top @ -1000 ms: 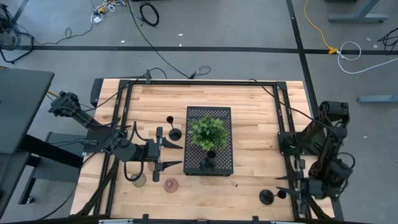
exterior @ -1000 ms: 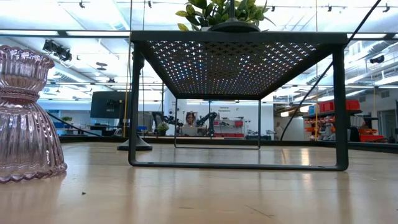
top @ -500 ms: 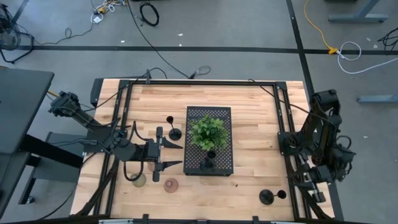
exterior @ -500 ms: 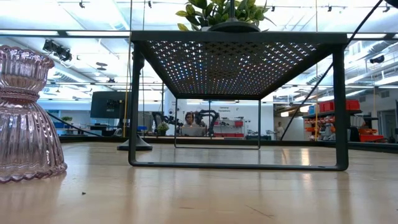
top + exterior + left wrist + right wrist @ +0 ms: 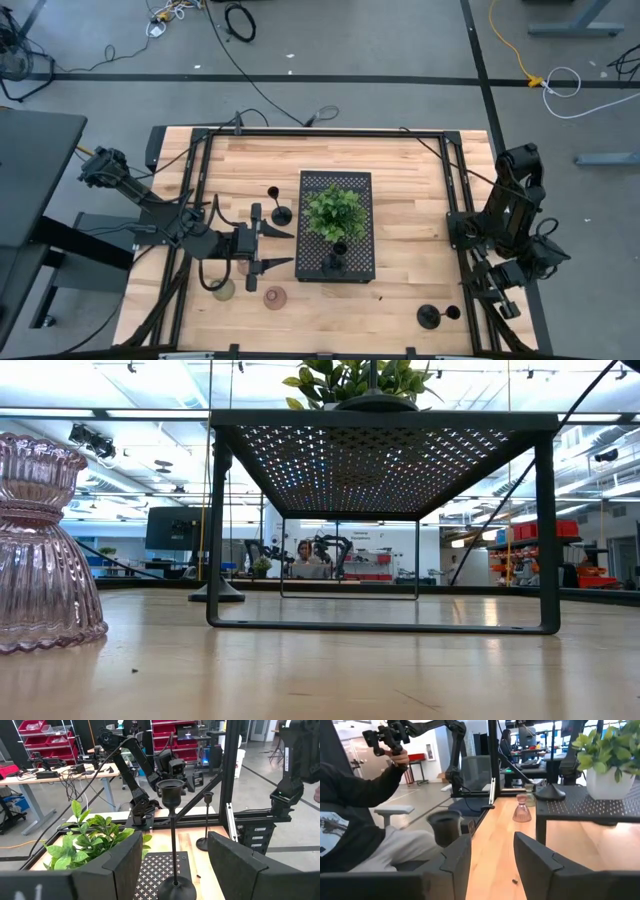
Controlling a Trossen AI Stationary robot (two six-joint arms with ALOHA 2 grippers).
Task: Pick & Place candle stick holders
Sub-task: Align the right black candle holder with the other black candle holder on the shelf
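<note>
Because the black candle stick holder [image 5: 173, 840] on the tray [image 5: 362, 262] looks top-heavy and rigid, the left gripper [image 5: 262, 240], fingers wide, should clamp its thin stem.

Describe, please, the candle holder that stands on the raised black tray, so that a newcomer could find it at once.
Find the black perforated tray mid-table, with the leafy plant on top. The black holder stands on the tray's near end beside that plant. It alone sits raised; the other holders stand on the wood.

Tray [image 5: 360, 190] black w/ cross perforations; plant [image 5: 334, 210] green; tabletop [image 5: 400, 170] pale wood grain; ribbed holder [image 5: 40, 550] clear pink; stemmed holder [image 5: 173, 820] black.
</note>
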